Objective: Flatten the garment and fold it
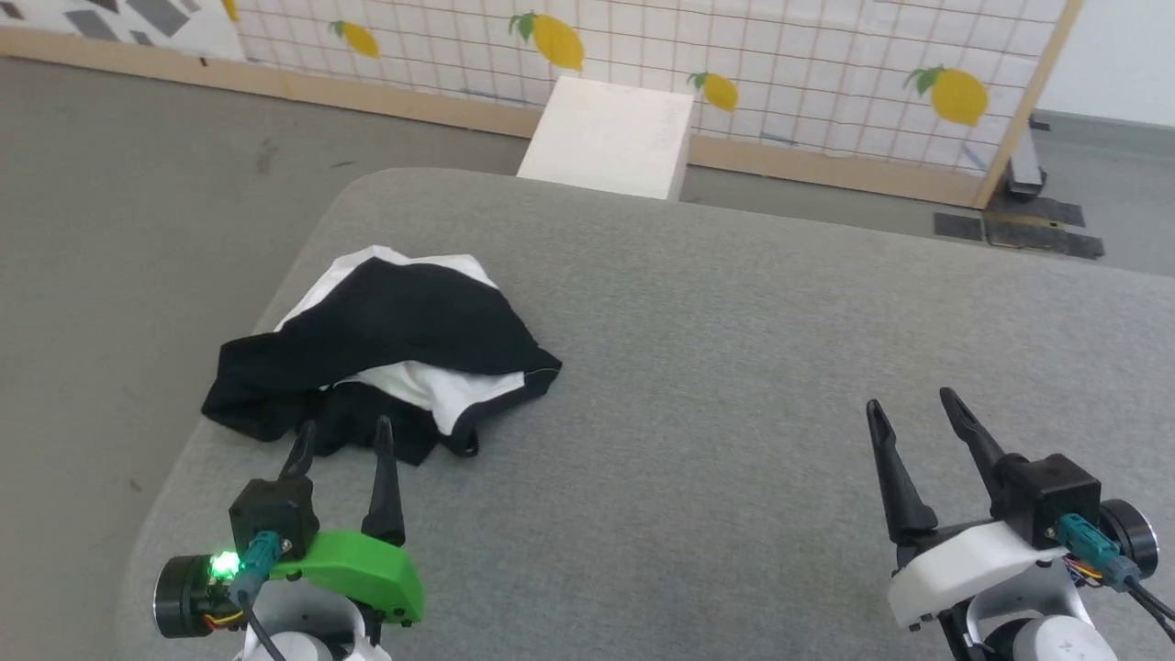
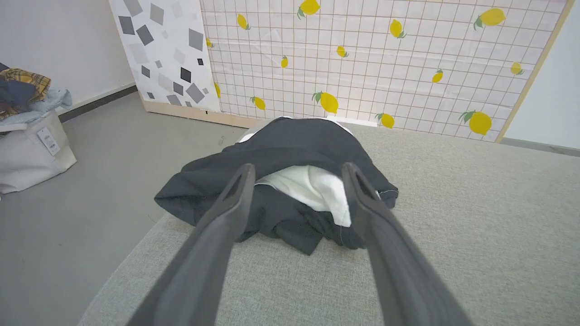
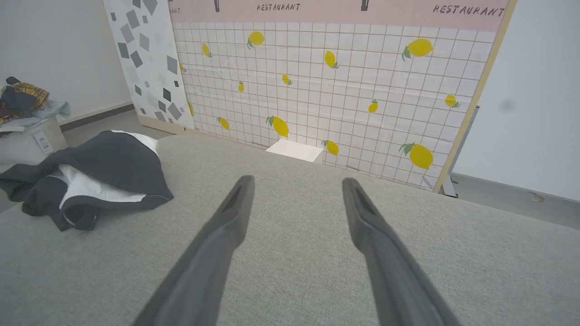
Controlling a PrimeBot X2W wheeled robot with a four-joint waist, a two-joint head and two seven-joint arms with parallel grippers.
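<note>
Plaid clothes (image 2: 25, 81) (wrist views) lie apart from garment (image 2: 294, 145).

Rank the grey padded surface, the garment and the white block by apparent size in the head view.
1. grey padded surface
2. garment
3. white block, which sits farther from the camera, so its true size is unsure

The garment (image 1: 386, 317), near the left edge of the surface (image 1: 734, 367), is mostly black, with white at its far rim and in one fold. The surface is a flecked light grey weave. The left gripper (image 1: 344, 425) has dark fingers on a bright green housing, the right gripper (image 1: 909, 399) dark fingers on white. The panel (image 1: 643, 46) is white with a thin grid and yellow, green-leaved lemons; the floor (image 1: 138, 184) is plain grey.
</note>
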